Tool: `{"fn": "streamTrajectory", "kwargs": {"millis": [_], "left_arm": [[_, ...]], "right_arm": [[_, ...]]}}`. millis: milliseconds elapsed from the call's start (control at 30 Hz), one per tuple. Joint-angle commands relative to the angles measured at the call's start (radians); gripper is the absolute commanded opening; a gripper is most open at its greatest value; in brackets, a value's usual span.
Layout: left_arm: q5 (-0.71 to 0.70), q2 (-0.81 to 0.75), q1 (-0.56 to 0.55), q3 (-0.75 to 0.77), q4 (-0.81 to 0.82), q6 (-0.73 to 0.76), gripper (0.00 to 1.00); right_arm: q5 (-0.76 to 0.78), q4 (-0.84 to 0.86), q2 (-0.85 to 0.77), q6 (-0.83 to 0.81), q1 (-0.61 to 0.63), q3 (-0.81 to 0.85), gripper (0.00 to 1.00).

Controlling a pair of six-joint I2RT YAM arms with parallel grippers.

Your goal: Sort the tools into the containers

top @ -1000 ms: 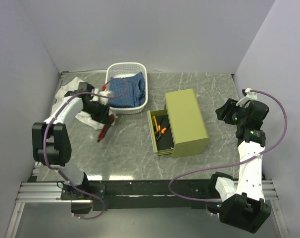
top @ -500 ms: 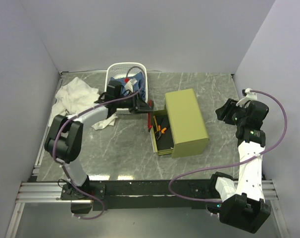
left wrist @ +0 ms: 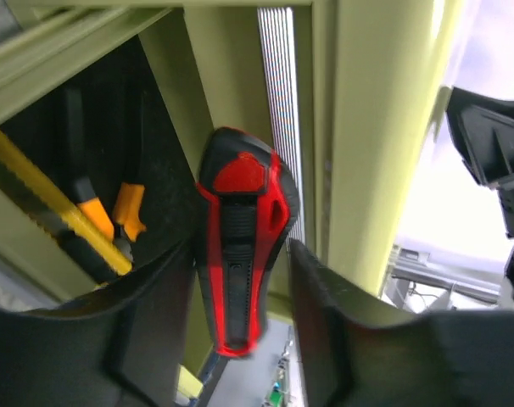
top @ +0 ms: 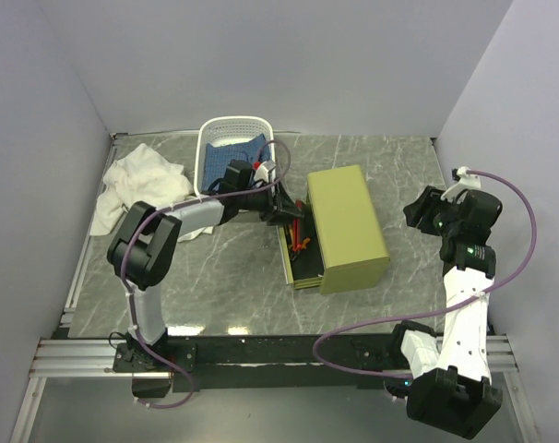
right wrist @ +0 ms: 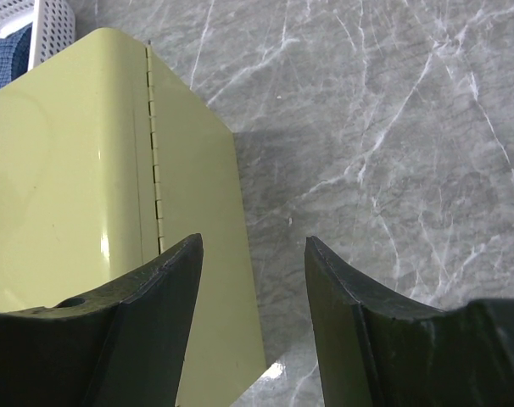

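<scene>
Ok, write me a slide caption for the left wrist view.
Left gripper lets go of a red-and-black tool handle at the open drawer of the green chest, orange-handled tools already inside.

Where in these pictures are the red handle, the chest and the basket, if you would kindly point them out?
red handle (left wrist: 240,254), left wrist view, middle of its ribbed grip.
chest (top: 349,221), top view, its flat upper face.
basket (top: 235,121), top view, its far rim.

Grey marble table (top: 233,277) w/ olive chest (top: 349,226) (drawer open), white basket (top: 233,123), white cloth (top: 136,180) far left.
</scene>
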Motion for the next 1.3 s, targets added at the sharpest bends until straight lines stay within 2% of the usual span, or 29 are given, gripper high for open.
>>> {"fn": "streamTrajectory", "kwargs": {"millis": [0,133,167,333,500,600,633,700,733,767,833,900,1267], "left_arm": [[-0.015,-0.007,-0.039,0.137,-0.072,0.088,0.61],[-0.072,-0.061,-0.023,0.223,-0.245,0.247,0.75],[-0.077,-0.076,-0.002,0.228,-0.273,0.275,0.99],[-0.121,-0.214,0.122,0.12,-0.398,0.468,0.98],[-0.206,-0.27,0.178,-0.016,-0.526,0.651,0.89],[-0.198,-0.287,0.179,-0.103,-0.493,0.694,0.72],[-0.169,-0.287,0.179,-0.123,-0.471,0.693,0.51],[-0.143,-0.268,0.179,-0.154,-0.436,0.688,0.25],[-0.134,-0.261,0.178,-0.161,-0.427,0.682,0.02],[-0.123,-0.248,0.176,-0.168,-0.413,0.679,0.01],[-0.111,-0.225,0.167,-0.158,-0.419,0.693,0.01],[-0.089,-0.19,0.155,-0.129,-0.433,0.702,0.01],[-0.061,-0.049,-0.009,0.012,-0.431,0.69,0.01]], "right_arm": [[0.009,0.017,-0.023,-0.004,-0.007,0.003,0.59],[0.009,0.013,-0.018,-0.014,-0.018,0.009,0.6],[0.01,0.015,-0.017,-0.014,-0.02,0.012,0.6],[-0.001,0.026,-0.003,-0.01,-0.024,0.012,0.6],[-0.011,0.041,0.025,0.002,-0.024,0.009,0.6],[-0.013,0.046,0.048,0.008,-0.024,0.003,0.6],[-0.014,0.047,0.06,0.011,-0.024,0.0,0.6],[-0.024,0.05,0.071,0.023,-0.024,-0.012,0.57],[-0.03,0.052,0.083,0.026,-0.024,-0.017,0.54],[-0.034,0.053,0.088,0.035,-0.024,-0.023,0.51],[-0.047,0.061,0.097,0.049,-0.023,-0.048,0.28],[-0.054,0.061,0.098,0.078,-0.021,-0.077,0.0],[-0.117,0.067,0.02,0.206,-0.001,-0.236,0.0]]}}
